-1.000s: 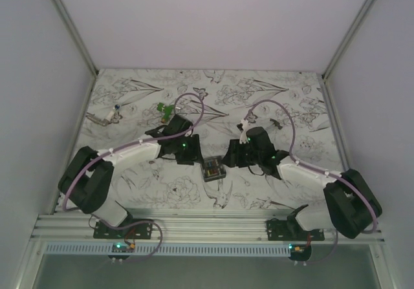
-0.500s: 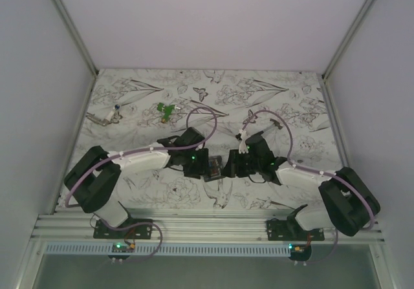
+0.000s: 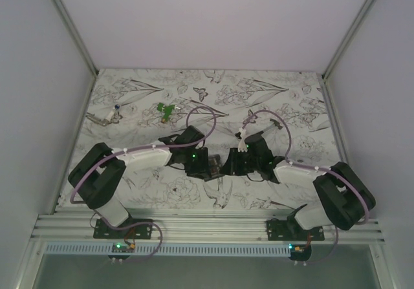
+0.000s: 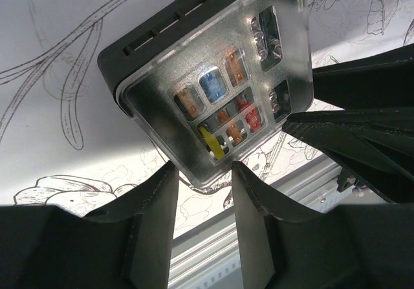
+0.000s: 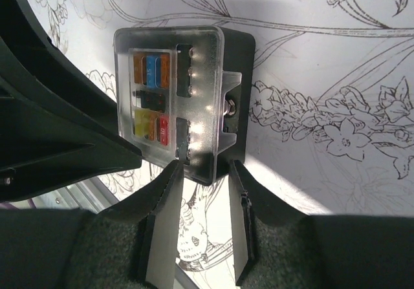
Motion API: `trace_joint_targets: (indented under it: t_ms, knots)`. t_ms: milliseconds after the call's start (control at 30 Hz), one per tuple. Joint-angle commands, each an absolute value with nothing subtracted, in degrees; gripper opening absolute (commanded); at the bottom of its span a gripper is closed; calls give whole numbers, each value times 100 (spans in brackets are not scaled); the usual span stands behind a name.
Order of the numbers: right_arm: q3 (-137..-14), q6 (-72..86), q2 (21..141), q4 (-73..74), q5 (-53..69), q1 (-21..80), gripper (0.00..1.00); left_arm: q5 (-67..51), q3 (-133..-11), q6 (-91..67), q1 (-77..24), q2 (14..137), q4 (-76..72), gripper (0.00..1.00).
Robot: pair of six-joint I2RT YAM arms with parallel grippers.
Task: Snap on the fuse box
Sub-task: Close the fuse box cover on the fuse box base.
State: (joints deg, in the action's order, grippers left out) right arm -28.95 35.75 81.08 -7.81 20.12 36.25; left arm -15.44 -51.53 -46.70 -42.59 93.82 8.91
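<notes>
Either side of fuse box (image 3: 211,166), which sits on worktop (image 3: 291,101): left pincer (image 4: 204,172) & right pincer (image 5: 200,172) straddle opposite box edges, jaws part-closed; true pinch? can't tell. Step: bracing box. Next, prob.: press clear lid (image 5: 200,75) home evenly. Left arm (image 3: 139,154), right arm (image 3: 301,171) low, angled toward box.

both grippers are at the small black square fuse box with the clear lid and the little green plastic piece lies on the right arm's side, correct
Not quite: the small green plastic piece lies on the left arm's side, per the top external view. The left gripper and right gripper are indeed at the small black square fuse box.
</notes>
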Motion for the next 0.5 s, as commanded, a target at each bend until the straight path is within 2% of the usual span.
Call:
trace_joint_targets:
  t_ms: [0, 100, 167, 300, 467]
  knots:
    - [-2552, 3587, 8583, -183, 1753, 3741, 27, -1062, -4705, -4614, -4118, 9702, 1015, 39]
    - [-2556, 3531, 8334, -162, 1697, 3777, 26, -1094, -4655, -4583, -4058, 9519, 1008, 41]
    - [-2648, 3437, 7890, -96, 1615, 3797, 29, -1075, -4634, -4523, -4050, 9293, 1005, 47]
    - [-3123, 2986, 6825, 589, 469, 3751, 49, -845, -4523, -4352, -3939, 8527, 1010, 63]
    - [-3436, 2481, 6232, 710, -851, 3050, 66, -89, -4341, -3949, -3452, 7625, 1161, 85]
